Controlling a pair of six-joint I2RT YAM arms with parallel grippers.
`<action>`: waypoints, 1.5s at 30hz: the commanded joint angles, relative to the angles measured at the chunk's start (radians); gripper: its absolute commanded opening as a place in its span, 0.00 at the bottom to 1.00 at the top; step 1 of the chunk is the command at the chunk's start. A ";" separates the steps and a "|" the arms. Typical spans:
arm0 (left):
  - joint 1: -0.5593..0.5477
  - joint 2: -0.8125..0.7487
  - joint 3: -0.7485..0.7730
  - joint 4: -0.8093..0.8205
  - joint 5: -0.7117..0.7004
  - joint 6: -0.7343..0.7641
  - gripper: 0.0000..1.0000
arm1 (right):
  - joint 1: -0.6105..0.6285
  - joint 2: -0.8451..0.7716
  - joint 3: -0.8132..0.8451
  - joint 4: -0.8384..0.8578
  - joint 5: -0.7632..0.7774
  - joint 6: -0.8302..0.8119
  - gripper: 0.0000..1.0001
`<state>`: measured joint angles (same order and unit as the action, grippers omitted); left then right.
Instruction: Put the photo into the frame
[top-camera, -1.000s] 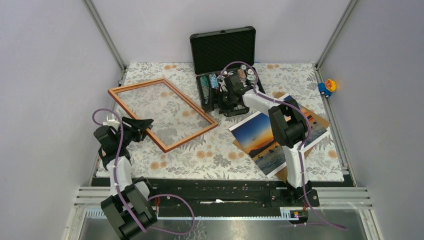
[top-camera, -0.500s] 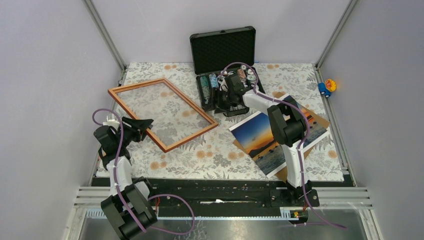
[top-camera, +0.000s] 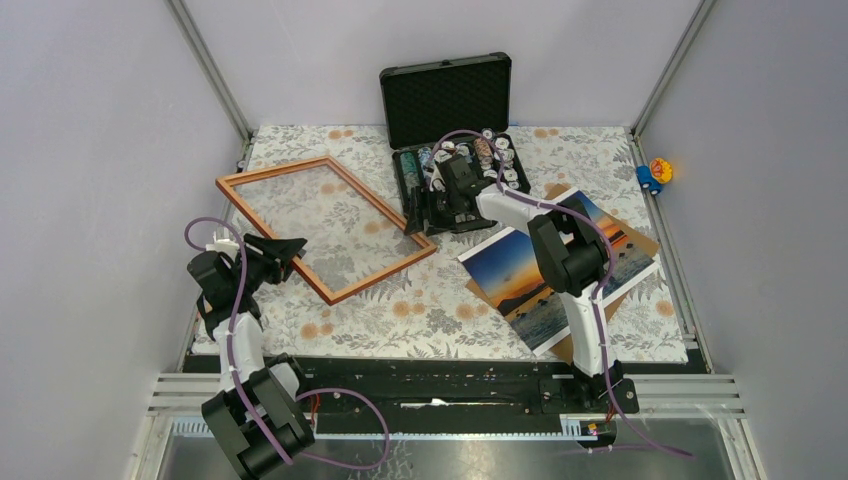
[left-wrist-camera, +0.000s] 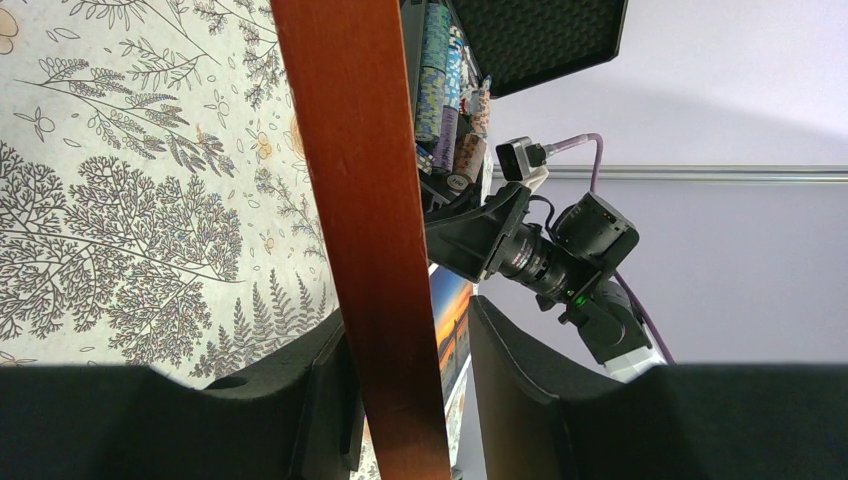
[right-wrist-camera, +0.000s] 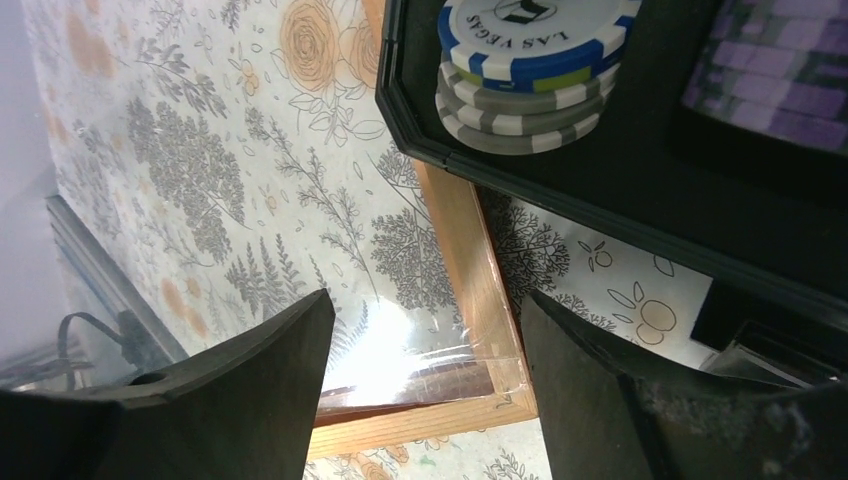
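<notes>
Partly hidden photo (top-camera: 505, 275); left pincer (left-wrist-camera: 408, 395) clamping frame (left-wrist-camera: 360, 200); right pincer (right-wrist-camera: 425, 330) agape.

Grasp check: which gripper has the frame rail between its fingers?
The left gripper: the frame rail runs between its fingers. The right gripper hovers open.

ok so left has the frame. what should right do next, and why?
Probably lower the right gripper and close its fingers on the frame near that corner. The fingers are open above the rail beside the case, holding nothing, while the left gripper grips the opposite rail. The photo lies apart.
</notes>
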<state>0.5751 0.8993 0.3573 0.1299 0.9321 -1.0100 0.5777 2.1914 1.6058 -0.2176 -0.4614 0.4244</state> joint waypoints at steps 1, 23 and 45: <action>0.004 -0.013 0.012 0.073 0.017 0.017 0.45 | 0.015 -0.026 -0.006 -0.021 0.030 -0.042 0.75; 0.004 -0.020 0.011 0.051 0.009 0.028 0.45 | 0.081 -0.096 -0.001 -0.043 0.107 -0.084 0.68; 0.003 -0.034 0.003 0.055 0.005 0.016 0.53 | 0.107 -0.092 0.008 -0.051 0.046 -0.074 0.73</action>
<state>0.5774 0.8894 0.3569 0.1253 0.9192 -0.9943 0.6632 2.1273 1.5906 -0.2798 -0.3611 0.3416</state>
